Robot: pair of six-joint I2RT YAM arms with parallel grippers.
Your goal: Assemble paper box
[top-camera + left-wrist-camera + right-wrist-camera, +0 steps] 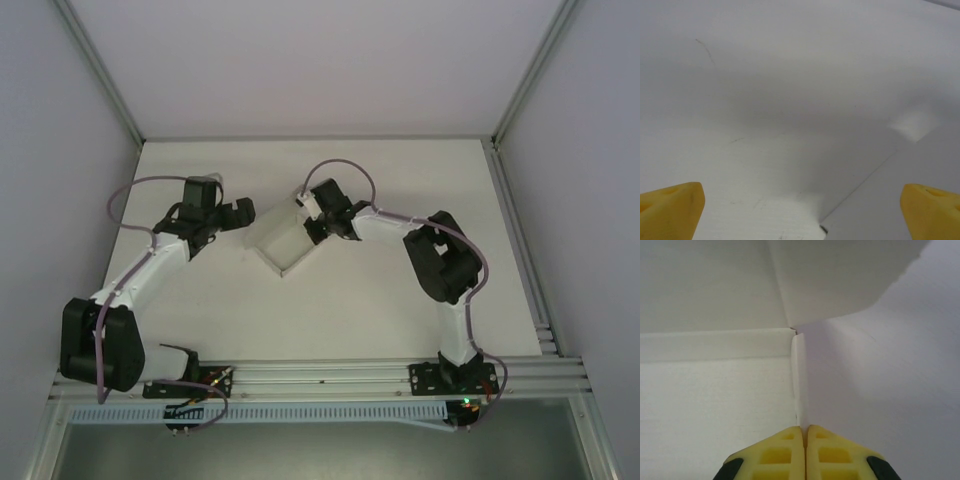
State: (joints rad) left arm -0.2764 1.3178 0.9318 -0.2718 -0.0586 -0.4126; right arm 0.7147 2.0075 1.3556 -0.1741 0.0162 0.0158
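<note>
The white matte table (400, 310), marked here and there with faint dark scuffs (705, 47), carries the white paper box (283, 240) resting directly on it just toward 9 o'clock of its middle, turned diamond-wise with one corner pointing to 6 o'clock.

Looks like a robotics lab test cell. Boxed in by plain white panels (300, 60) set in aluminium profile posts (100, 70). Fitted with a white table (350, 310) edged by slotted aluminium rails (330, 372), with a left arm (150, 265) and a right arm (440, 260) bolted there side by side. Strung with thin loose cables (340, 163), above a slotted cable duct (330, 412) along the near edge
</note>
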